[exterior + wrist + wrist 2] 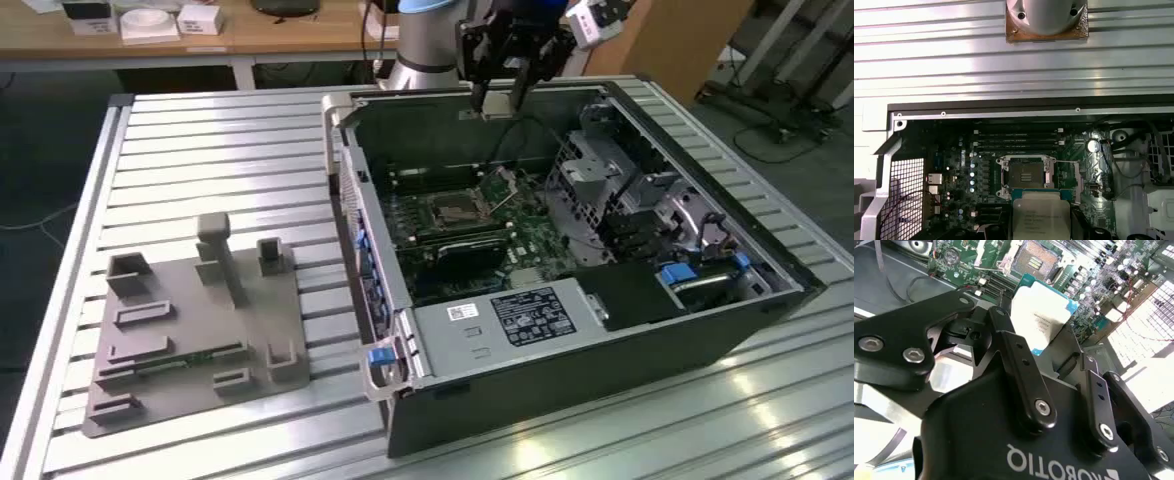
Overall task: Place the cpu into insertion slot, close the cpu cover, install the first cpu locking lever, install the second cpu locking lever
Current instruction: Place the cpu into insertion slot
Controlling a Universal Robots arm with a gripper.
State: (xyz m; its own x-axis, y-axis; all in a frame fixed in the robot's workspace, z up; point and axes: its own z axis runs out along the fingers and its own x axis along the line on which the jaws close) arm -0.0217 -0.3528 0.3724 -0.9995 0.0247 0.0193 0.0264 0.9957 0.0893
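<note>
**Cpu pinched above the open socket**

The black 2-finger gripper (497, 100) is hanging over the far rim of the open black computer case (694, 330), at 12 o'clock from the socket in the exterior view. Its fingers are pinching the cpu (1041, 315), a small flat square chip with a silver-grey metal top and a green edge, by 2 opposite sides. In both wrist views the chip's top is showing several lines of fine print, too small to make out. White lettering is running across the gripper body.

The insertion slot (1025, 176), a square dark socket with a silvery rim on the green board, is lying uncovered, well apart from the chip. The cpu cover (499, 190), a thin silvery metal frame, is standing tilted up at the slot's 2 o'clock side in the exterior view.

A printed black label (534, 313) is sitting on the silver box at the slot's 5 o'clock. At 9 o'clock from the case, a grey moulded fixture (200, 330) is resting on the ribbed aluminium table (214, 150).
</note>
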